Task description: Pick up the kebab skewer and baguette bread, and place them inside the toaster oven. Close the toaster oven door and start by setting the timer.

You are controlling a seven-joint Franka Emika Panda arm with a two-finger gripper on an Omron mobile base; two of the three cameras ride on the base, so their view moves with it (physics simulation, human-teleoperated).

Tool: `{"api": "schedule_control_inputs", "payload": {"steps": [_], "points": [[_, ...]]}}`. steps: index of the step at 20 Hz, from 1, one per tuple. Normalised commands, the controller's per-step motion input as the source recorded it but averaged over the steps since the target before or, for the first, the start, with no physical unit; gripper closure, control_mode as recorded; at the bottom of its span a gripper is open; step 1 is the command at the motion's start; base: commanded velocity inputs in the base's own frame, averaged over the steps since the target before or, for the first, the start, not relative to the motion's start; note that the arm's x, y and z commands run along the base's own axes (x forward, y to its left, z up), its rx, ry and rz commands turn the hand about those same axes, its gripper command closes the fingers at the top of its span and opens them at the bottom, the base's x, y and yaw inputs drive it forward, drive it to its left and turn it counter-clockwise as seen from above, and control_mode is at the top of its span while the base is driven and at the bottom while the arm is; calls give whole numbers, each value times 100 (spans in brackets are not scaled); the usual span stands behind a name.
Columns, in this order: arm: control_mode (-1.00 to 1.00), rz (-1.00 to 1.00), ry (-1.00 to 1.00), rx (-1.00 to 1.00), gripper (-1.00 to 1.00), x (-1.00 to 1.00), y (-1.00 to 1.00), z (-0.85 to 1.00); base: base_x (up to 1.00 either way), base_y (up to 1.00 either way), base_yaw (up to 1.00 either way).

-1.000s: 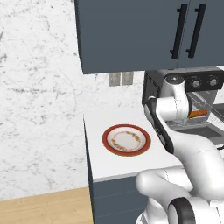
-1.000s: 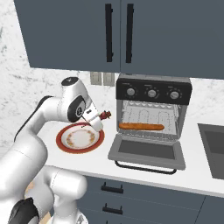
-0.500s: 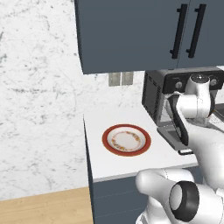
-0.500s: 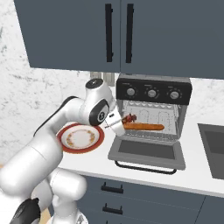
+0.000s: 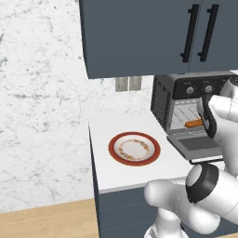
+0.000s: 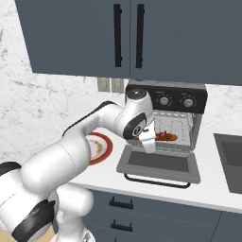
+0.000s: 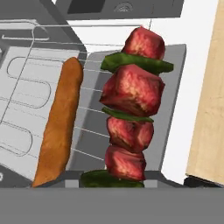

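My gripper [image 6: 150, 140] is shut on the kebab skewer [image 7: 131, 109], a stick of red meat chunks and green slices. It holds the skewer [image 6: 162, 136] at the mouth of the toaster oven [image 6: 165, 97], just over the wire rack. The baguette bread [image 7: 59, 127] lies on that rack inside the oven, to the skewer's left in the hand view, and shows as an orange bar [image 5: 194, 123] in the left base view. The toaster oven door [image 6: 158, 163] hangs fully open, flat toward the counter front. The fingertips show on either side of the skewer in the hand view.
A red-rimmed plate [image 5: 134, 148] sits bare on the white counter left of the oven. Dark wall cabinets [image 6: 127, 38] hang above. A sink [image 6: 231, 160] lies at the right. The counter's front edge runs just before the open door's handle [image 6: 158, 182].
The arm has swung right from above the plate to the oven opening, carrying the skewer with it. The baguette and the door have stayed put.
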Motion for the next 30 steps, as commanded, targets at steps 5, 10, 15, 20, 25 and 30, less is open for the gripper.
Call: {"api": "schedule_control_inputs", "payload": {"steps": [5, 10, 15, 20, 25, 30], "points": [[-100, -9, -6, 19, 100, 9, -4, -18, 0, 0, 0], [-100, -2, -5, 14, 100, 22, 3, -22, 0, 0, 0], [-100, 0, -7, 0, 100, 20, 15, -11, 0, 0, 0], [-100, 0, 0, 0, 100, 12, 0, -16, 0, 0, 0], [-100, -1, 0, 0, 100, 6, 0, -22, 0, 0, 0], [-100, 0, -1, 0, 100, 5, 0, -5, 0, 0, 0]]}}
